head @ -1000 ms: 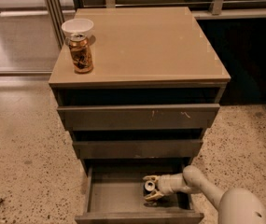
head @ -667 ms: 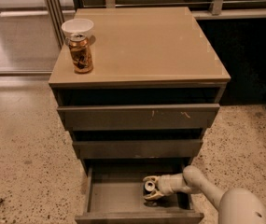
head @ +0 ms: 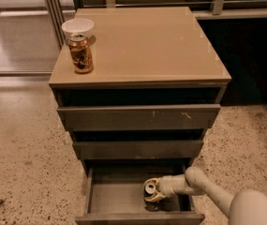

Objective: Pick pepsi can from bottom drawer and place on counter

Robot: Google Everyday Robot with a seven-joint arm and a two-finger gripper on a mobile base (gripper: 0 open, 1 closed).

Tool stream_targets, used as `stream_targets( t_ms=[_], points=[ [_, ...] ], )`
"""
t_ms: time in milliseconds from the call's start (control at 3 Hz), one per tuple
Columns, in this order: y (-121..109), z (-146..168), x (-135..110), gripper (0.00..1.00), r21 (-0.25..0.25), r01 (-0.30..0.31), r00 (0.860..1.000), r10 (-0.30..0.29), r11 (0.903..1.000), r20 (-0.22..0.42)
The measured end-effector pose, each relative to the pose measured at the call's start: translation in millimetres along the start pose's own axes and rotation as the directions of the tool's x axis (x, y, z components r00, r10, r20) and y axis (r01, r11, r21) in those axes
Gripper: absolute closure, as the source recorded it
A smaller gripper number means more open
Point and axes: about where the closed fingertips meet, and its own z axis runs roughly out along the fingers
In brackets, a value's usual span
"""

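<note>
The pepsi can stands upright in the open bottom drawer, right of its middle; its silver top shows and its dark body is mostly hidden. My gripper reaches into the drawer from the right on the white arm, with its pale fingers closed around the can. The can rests low in the drawer. The tan counter lies above the three drawers.
A brown-gold patterned can stands at the counter's left front, with a white bowl just behind it. The two upper drawers are slightly open. Speckled floor surrounds the cabinet; a railing and dark wall stand to the right.
</note>
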Motion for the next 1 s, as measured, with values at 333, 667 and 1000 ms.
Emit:
stream_targets(
  t_ms=[333,667,1000],
  points=[
    [-0.3,-39.1,-50.1,1.00,0.035,0.007,1.000,-0.007,0.9994,-0.001],
    [1.3,-81.4,-109.6,1.00,0.065,-0.003,1.000,0.004,0.9979,-0.024],
    [15.2,-116.2,-175.2,1.00,0.069,-0.076,0.995,0.080,0.9947,-0.054]
  ],
)
